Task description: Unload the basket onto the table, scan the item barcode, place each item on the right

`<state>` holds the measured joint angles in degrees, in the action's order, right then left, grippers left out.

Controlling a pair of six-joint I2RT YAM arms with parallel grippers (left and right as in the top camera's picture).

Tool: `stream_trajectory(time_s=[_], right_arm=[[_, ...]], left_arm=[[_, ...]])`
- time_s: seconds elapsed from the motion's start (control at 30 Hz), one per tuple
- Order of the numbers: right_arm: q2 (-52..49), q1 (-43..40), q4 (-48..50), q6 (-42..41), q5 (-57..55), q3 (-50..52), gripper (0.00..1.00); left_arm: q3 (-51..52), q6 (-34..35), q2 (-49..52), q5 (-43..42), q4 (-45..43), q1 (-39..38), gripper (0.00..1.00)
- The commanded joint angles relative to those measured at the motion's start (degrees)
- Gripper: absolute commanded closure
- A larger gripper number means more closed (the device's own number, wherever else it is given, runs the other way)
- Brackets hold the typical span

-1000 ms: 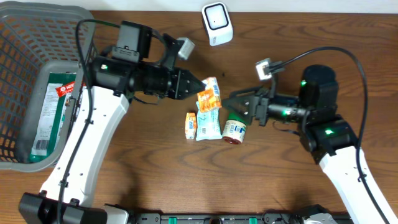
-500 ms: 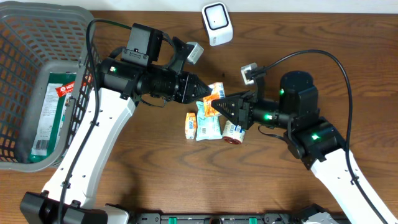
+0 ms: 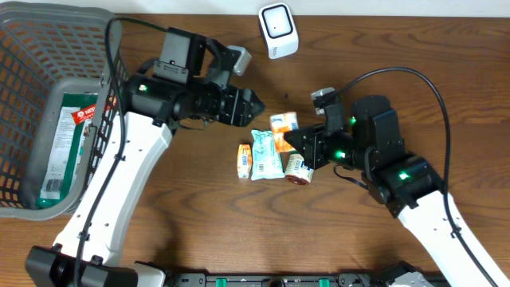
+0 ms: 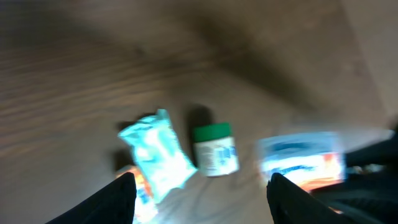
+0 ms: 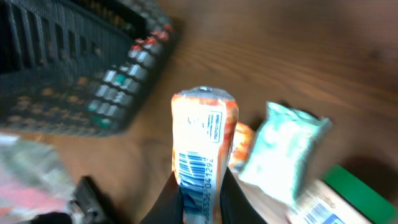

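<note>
Right gripper [image 5: 199, 200] pinches orange packet [image 5: 203, 134], left gripper [image 3: 253, 102] spread, basket [image 3: 48, 16] holds green pouch [image 3: 68, 143].

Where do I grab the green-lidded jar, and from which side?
Grip the jar across its white body, clear of the green lid, coming straight down. It appears to lie on its side, so the rounded wall gives two opposite flanks to straddle. The left pincer is open and free; the right pincer holds the orange packet. Mind the teal pouch close alongside.
</note>
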<state>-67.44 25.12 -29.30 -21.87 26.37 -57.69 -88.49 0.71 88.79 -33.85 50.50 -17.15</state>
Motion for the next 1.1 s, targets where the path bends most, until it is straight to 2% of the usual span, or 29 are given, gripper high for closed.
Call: stream_trajectory(time_s=[0.0,0.1,0.3,0.53,0.83,1.07], right_arm=[[0.4,0.5,-6.6,4.9,-12.9,-7.3,0.97],[-0.5,0.4,-15.3,5.0,-22.4,-11.3,0.96],[-5.7,0.4,-25.2,4.7,-32.0,-11.8,0.96],[-17.1,-0.1,-25.7,4.7,-37.7,-11.8,0.99],[-28.3,-6.5,-23.2,6.5,-37.3,-11.8,0.99],[-35.5,-10.4,-22.3,12.3,-27.6,-11.8,0.97]], left_arm=[[0.1,2.7,0.3,5.2,-0.3,2.3,0.32],[0.1,3.5,0.3,5.2,-0.1,3.4,0.31],[0.1,3.7,0.3,5.2,0.9,3.6,0.31],[0.1,3.7,0.3,5.2,1.8,3.6,0.31],[0.1,3.7,0.3,6.3,2.8,3.6,0.31],[0.1,3.7,0.3,6.3,2.8,3.6,0.31]])
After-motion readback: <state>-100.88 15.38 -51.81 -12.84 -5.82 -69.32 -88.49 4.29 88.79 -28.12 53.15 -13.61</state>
